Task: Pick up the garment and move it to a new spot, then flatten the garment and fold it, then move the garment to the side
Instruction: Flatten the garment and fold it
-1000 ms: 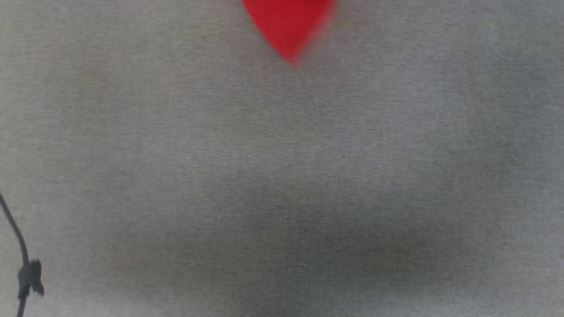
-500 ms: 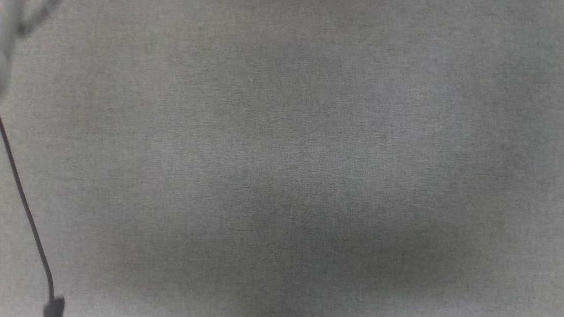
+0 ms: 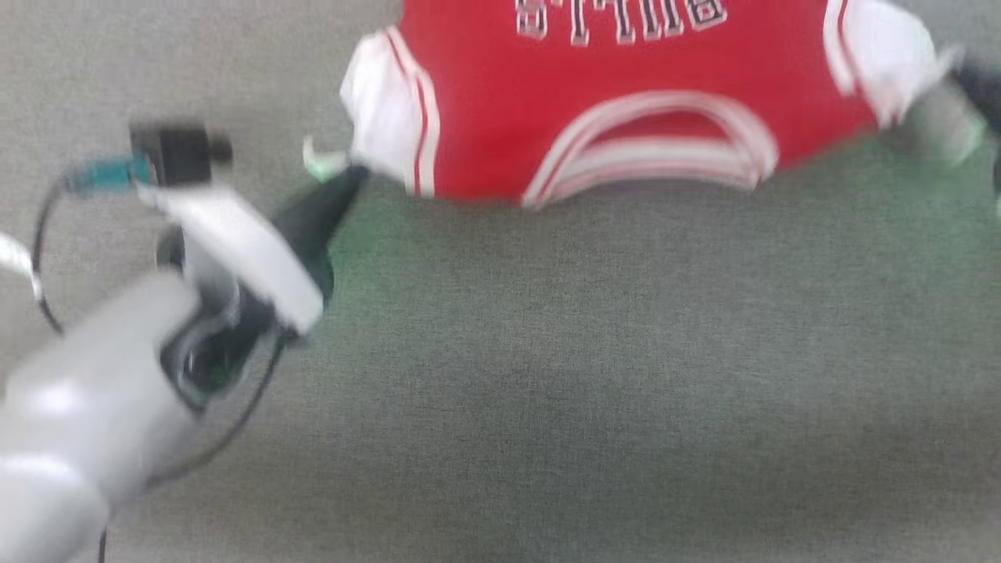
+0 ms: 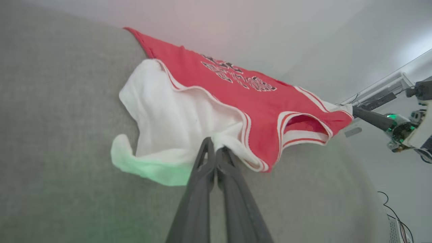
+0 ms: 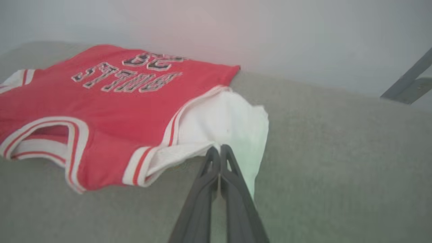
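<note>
On a grey cloth surface [image 3: 547, 352], pale wall [image 5: 303, 33] behind. Left gripper [image 4: 213, 148] pressed together on one white sleeve [image 4: 162, 111] of the red shirt [image 3: 610, 102]; right gripper [image 5: 219, 150] likewise pinching the other sleeve [image 5: 229, 118]. Shirt stretched between both grippers, just ahead of the fingertips, lettering up.

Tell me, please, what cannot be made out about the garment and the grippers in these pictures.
Head view: garment hem cut off by the top edge; lettering smeared by blur.
Left wrist view: left gripper hides its own bite on the sleeve.
Right wrist view: right gripper likewise; chest number foreshortened, unreadable.
</note>
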Robot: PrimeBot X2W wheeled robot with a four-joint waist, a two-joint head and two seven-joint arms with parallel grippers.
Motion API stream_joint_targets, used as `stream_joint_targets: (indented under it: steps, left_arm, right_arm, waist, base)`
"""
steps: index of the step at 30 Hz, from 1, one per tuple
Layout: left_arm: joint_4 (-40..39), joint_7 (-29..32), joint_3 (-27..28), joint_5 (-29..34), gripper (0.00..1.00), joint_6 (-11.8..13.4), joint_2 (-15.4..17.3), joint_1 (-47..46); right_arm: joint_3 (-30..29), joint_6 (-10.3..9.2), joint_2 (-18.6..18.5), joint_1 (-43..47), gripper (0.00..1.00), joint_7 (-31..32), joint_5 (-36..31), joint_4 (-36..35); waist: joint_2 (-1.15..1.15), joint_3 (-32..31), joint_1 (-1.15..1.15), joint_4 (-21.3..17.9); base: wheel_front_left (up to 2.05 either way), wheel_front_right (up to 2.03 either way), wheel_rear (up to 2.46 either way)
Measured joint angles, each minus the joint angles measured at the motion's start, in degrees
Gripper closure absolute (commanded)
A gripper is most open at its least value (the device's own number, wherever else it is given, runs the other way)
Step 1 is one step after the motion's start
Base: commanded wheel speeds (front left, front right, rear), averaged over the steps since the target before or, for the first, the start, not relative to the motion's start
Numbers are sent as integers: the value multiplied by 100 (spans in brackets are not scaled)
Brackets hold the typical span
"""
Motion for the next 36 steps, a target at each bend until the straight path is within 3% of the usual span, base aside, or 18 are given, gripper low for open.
stream_joint_targets:
  steps: [7,17,24,30,36]
  left_arm:
    - [-833,-261,-236,49,100,0,667,1194]
    - [-1947,-367,-264,54,100,0,1629,2336]
    - [-2453,-372,-404,105,100,0,2167,2866]
    - [-2280,-314,-447,268,100,0,1906,2893]
    - [-1642,-83,-611,483,100,0,1300,2679]
  right_arm:
    - [-99,0,-916,1865,100,178,586,-1492]
    - [-279,0,-1913,3900,100,199,1207,-3067]
    - [-442,0,-2494,4797,100,-94,1455,-3633]
    - [-553,0,-2527,5059,100,-35,1261,-3729]
    - [-532,-1,-1770,4770,100,782,637,-3496]
  waist:
    - [0,-355,0,-39]
    - [0,-674,0,-76]
    - [0,-738,0,-100]
    - [0,-707,0,-78]
    - [0,-586,0,-93]
  base:
    - [0,0,0]
    - [0,0,0]
    - [0,0,0]
    - [0,0,0]
    - [0,0,0]
